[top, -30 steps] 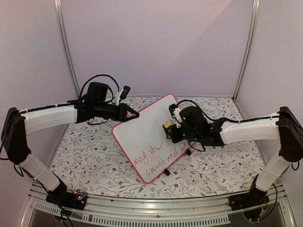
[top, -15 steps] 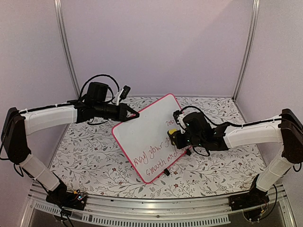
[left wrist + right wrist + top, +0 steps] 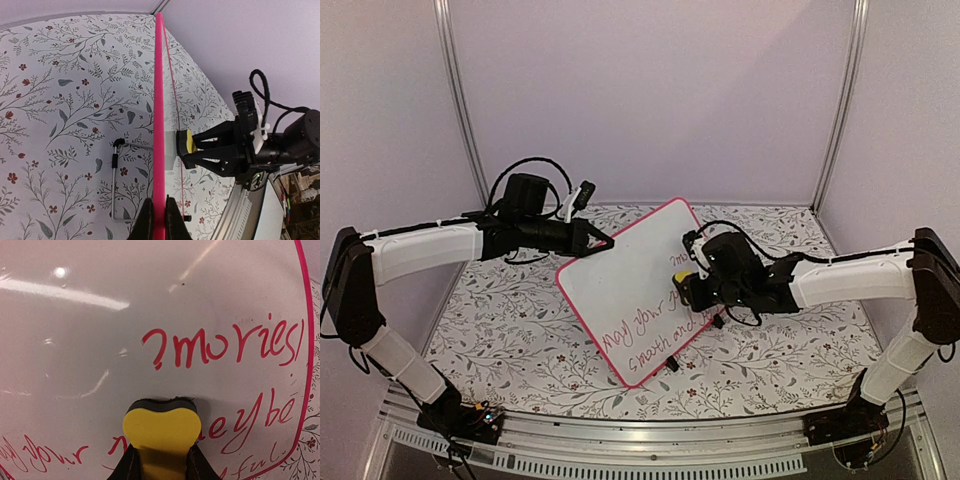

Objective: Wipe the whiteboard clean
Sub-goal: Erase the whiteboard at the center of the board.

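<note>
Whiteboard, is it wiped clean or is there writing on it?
Partly written: red handwriting crosses one end of the whiteboard; the rest is blank.

White whiteboard [image 3: 620,285] with pink frame and red writing, yellow eraser [image 3: 161,429], floral-patterned tabletop [image 3: 520,340]

Soft even light, glare streaks + hot spot on whiteboard [image 3: 100,350], rt wrist view, top view slightly soft

Floral-patterned table cover [image 3: 520,330], plain lilac walls [image 3: 650,90], two metal corner posts [image 3: 460,100], aluminium front rail [image 3: 640,440].
</note>
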{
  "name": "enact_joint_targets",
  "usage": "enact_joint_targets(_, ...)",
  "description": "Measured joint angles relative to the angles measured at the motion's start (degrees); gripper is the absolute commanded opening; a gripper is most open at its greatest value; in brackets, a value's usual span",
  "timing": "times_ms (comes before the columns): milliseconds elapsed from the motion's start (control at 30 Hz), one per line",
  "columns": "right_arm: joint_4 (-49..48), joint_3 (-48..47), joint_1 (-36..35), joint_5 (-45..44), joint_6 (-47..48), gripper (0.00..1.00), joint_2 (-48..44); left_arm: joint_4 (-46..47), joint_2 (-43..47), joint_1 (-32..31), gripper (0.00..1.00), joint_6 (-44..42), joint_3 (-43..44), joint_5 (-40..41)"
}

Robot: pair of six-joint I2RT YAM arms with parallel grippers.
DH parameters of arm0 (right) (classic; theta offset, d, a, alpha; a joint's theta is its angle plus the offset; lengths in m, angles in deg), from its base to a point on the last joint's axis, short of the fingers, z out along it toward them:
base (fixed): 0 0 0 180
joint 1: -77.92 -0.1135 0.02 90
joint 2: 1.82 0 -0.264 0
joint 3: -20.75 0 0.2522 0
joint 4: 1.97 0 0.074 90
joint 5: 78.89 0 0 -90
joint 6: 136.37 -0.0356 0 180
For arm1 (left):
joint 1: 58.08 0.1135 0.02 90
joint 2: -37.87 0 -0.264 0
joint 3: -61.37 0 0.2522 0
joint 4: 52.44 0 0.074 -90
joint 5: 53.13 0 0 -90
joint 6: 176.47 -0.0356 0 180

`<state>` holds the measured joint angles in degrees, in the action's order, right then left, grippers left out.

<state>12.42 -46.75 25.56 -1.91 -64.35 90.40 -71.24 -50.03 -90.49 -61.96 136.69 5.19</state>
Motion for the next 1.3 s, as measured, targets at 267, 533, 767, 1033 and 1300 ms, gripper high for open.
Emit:
enact_joint_targets(267,1.09,-4.46,0.0,-0.09,1.31,0.26,1.57,0.02,0.0,0.0,0.0,0.0,0.0,-0.02)
enact_joint_targets(533,1.44,-6.36,0.0,-0.28,2.43,0.26,2.36,0.0,0.0,0.0,0.0,0.0,0.0,-0.02)
enact_joint_targets(767,1.53,-7.15,0.02,-0.37,2.6,0.26,2.6,0.02,0.0,0.0,0.0,0.0,0.0,-0.07)
enact_joint_targets(1033,1.53,-8.35,0.07,-0.44,2.62,0.26,2.89,0.09,0.0,0.0,0.0,0.0,0.0,-0.17)
enact_joint_targets(1300,1.44,-8.63,0.17,-0.57,2.6,0.26,3.13,0.09,0.0,0.0,0.0,0.0,0.0,-0.2)
